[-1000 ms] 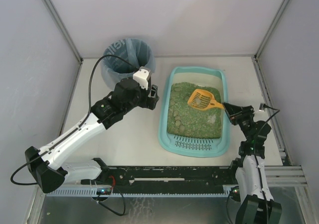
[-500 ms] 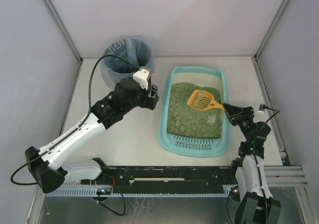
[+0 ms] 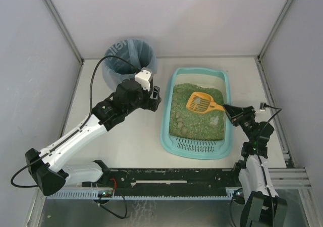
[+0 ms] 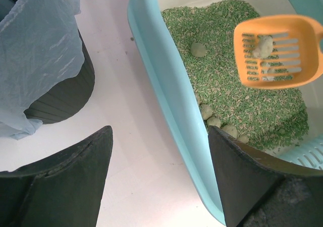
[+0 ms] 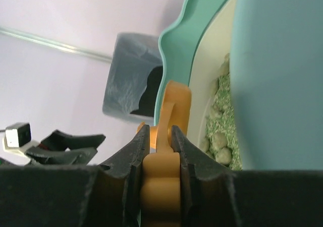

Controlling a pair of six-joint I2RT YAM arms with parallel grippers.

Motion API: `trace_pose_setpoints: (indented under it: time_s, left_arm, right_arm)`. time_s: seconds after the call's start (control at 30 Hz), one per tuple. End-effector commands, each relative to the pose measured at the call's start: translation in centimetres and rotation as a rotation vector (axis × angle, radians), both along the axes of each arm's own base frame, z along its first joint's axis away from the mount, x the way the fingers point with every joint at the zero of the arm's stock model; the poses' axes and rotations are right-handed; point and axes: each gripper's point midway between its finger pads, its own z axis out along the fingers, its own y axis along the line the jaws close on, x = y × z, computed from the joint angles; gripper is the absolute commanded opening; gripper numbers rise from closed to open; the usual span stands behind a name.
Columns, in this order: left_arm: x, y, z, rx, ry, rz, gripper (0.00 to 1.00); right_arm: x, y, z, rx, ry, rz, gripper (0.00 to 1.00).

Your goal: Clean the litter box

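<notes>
Litter box (image 3: pixel 165 123): large, shallow, light-teal plastic, rectangular with rounded corners. Lies flat on the table (image 3: pixel 126 141), right of centre, long side running away from the arm bases. Carries a slotted grille (image 3: pixel 198 145) at the near end. Holds green granular litter (image 3: pixel 197 123) across the rest, thinner at the far end, where pale floor shows. Shows several round grey-green clumps (image 3: pixel 179 121) along the left side of the litter.
</notes>
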Motion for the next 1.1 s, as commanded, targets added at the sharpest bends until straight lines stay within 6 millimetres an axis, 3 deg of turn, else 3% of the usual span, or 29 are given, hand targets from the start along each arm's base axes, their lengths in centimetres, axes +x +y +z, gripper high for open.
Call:
trace_pose_setpoints:
  time_s: [0.0,0.1,0.2,0.23,0.37,0.5,0.63,0.8,0.93,1.07]
  left_arm:
    - [0.2,-0.2,4.4,-0.069,-0.086,-0.005,0.80]
    - [0.2,-0.1,4.6,-0.068,-0.091,0.002,0.80]
    - [0.1,-0.1,4.7,-0.072,-0.092,-0.001,0.80]
    - [0.1,0.0,4.7,-0.071,-0.095,0.003,0.80]
    - [0.3,0.2,4.7,-0.066,-0.099,0.013,0.80]
    - [0.1,-0.1,4.6,-0.075,-0.088,0.001,0.80]
    - [0.5,0.6,5.0,-0.093,-0.090,0.042,0.81]
    - [2.9,4.8,6.1,-0.220,-0.065,0.204,0.81]
    - [4.5,10.7,7.8,-0.279,-0.124,0.382,0.81]
    - [5.2,16.0,8.9,-0.302,-0.184,0.540,0.81]
  right_arm:
    - [0.2,-0.7,2.6,-0.004,-0.093,-0.034,0.00]
    - [-0.3,1.0,4.0,-0.059,-0.143,0.059,0.00]
    - [0.5,-1.9,2.1,-0.015,-0.054,-0.100,0.00]
    - [0.5,-2.0,2.2,-0.009,-0.060,-0.107,0.00]
    - [-0.1,1.0,3.9,-0.062,-0.131,0.058,0.00]
    - [0.4,-0.8,2.7,0.013,-0.084,-0.029,0.00]
    - [0.1,0.9,4.6,-0.011,-0.126,0.035,0.00]
    - [0.7,-0.1,6.9,-0.045,-0.102,-0.070,0.00]
    - [1.3,0.0,9.6,-0.038,-0.112,-0.120,0.00]
    - [2.5,1.8,12.6,-0.037,-0.146,-0.109,0.00]
